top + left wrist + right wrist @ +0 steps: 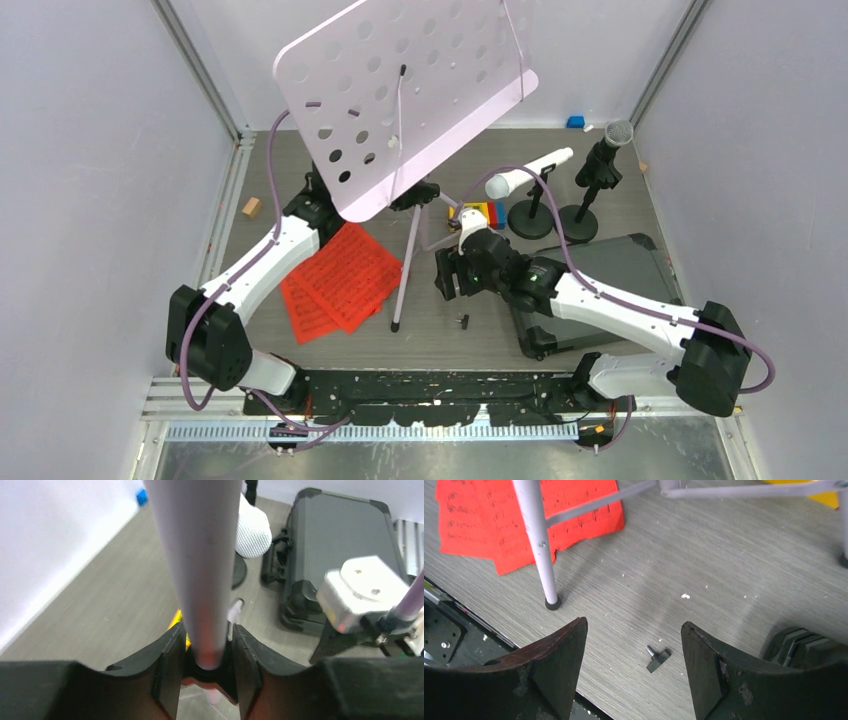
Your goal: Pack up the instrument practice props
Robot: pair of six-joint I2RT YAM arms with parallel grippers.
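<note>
The pale lilac perforated music desk (400,100) stands tilted on its tripod legs (408,270). My left gripper (207,640) reaches in under the desk and is opening around the stand's pole (200,555), just above a black collar. Red sheet-music pages (340,280) lie on the floor beside the legs. My right gripper (634,645) hangs open over the floor with a small black thumb screw (658,658) lying below its fingers. The white microphone (525,172) and the black grey-headed microphone (612,140) sit in their round-based holders (578,224) at the back right.
A dark hard case (600,290) lies shut at the right under my right arm. Coloured blocks (480,213) sit by the tripod, a blue block (575,122) at the back wall, and a wooden block (251,207) at the left edge. White walls enclose three sides.
</note>
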